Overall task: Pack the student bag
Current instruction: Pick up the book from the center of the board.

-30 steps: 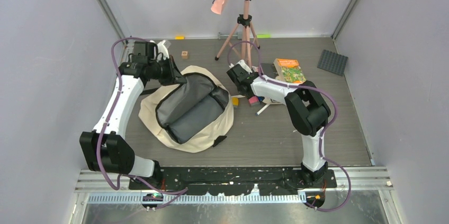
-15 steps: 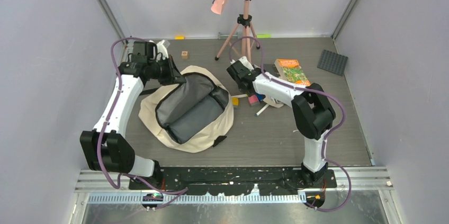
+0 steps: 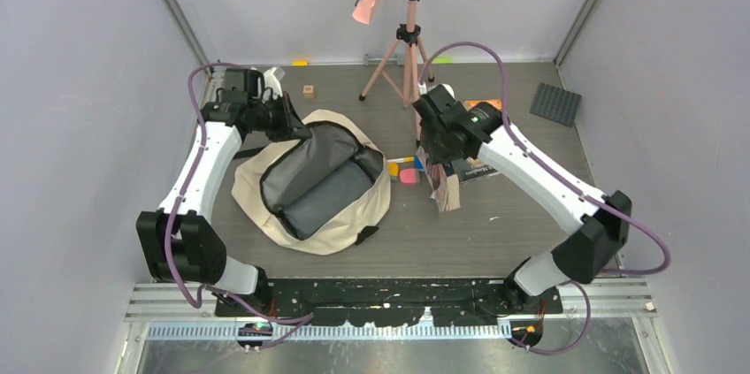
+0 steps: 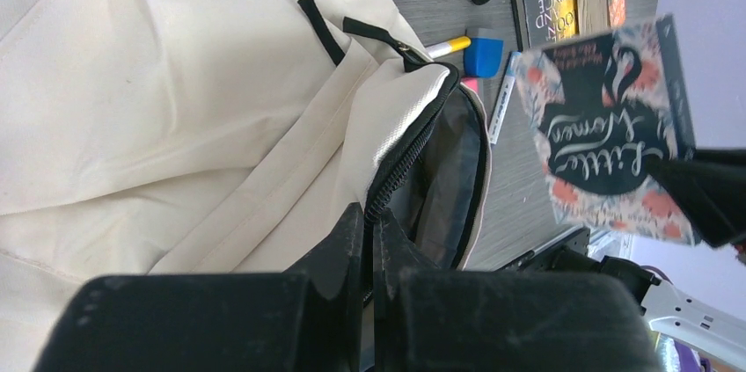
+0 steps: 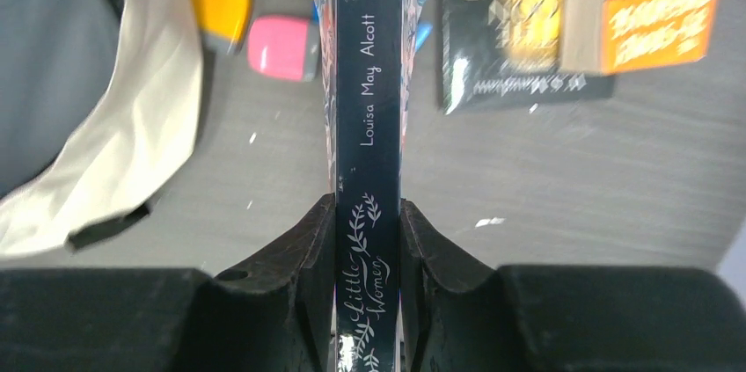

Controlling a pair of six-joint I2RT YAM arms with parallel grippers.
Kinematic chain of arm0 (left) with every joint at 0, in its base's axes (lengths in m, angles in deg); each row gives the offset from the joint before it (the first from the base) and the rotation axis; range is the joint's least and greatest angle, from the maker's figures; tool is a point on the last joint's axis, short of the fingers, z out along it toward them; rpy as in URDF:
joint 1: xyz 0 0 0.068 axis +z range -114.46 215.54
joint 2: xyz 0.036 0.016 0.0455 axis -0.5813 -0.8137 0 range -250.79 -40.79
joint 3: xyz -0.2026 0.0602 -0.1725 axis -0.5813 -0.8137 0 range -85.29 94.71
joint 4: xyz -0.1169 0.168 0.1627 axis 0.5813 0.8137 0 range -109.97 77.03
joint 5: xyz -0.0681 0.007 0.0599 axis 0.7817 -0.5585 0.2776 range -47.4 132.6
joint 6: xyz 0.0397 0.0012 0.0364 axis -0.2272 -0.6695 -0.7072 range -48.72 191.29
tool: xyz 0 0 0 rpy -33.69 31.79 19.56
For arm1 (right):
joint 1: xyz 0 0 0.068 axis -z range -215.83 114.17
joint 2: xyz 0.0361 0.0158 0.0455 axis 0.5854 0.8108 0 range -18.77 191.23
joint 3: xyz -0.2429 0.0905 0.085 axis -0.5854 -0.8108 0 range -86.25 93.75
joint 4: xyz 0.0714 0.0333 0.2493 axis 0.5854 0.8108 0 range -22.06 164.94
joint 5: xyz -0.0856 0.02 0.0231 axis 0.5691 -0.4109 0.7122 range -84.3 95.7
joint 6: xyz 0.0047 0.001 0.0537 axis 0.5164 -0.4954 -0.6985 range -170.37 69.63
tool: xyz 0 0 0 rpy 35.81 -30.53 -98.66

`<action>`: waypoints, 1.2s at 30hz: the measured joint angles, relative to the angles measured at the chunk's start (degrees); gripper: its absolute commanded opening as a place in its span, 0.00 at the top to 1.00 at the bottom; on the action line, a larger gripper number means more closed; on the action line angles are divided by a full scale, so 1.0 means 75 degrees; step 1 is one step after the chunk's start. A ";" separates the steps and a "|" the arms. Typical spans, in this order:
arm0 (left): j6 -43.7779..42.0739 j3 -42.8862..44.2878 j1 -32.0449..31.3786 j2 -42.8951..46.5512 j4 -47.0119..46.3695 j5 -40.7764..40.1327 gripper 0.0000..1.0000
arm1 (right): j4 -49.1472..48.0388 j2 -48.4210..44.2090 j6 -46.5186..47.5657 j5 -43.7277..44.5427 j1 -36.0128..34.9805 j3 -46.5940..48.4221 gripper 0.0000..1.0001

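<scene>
The student bag [image 3: 252, 193] is a beige canvas backpack lying left of centre, its zip open and the dark grey lining showing. My left gripper [image 3: 294, 131] is shut on the zip edge at the bag's far rim [image 4: 371, 214], holding the mouth up. My right gripper [image 3: 438, 160] is shut on the spine of a dark floral book, "Little Women" [image 5: 368, 82]. The book [image 3: 445, 188] hangs in the air to the right of the bag. In the left wrist view its cover [image 4: 607, 134] faces the bag [image 4: 176, 99].
A black book [image 5: 515, 29] and an orange book [image 5: 655, 3] lie on the table behind the held one. A pink eraser [image 3: 409, 176], a yellow block [image 3: 393, 167], a blue block [image 4: 482, 51] and markers lie beside the bag. A tripod [image 3: 409, 56] stands behind, with a grey studded plate [image 3: 555, 103] far right.
My right arm has risen off the table and swung right, lifting the "Little Women" book into the air. The left gripper and the bag have not moved.
</scene>
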 measured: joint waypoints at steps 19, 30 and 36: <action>-0.0020 0.0350 0.0003 -0.0105 0.0096 -0.0006 1.00 | -0.1512 -0.1926 -0.0883 -0.0702 -0.2189 -0.3468 0.99; -0.0044 0.0353 0.0012 -0.0114 0.0175 -0.0009 1.00 | -0.2346 -0.1728 -0.0883 0.0137 -0.2530 -0.4089 0.70; -0.0047 0.0358 0.0015 -0.0114 0.0187 -0.0015 1.00 | -0.2643 -0.1454 -0.0883 0.0361 -0.2550 -0.4086 0.60</action>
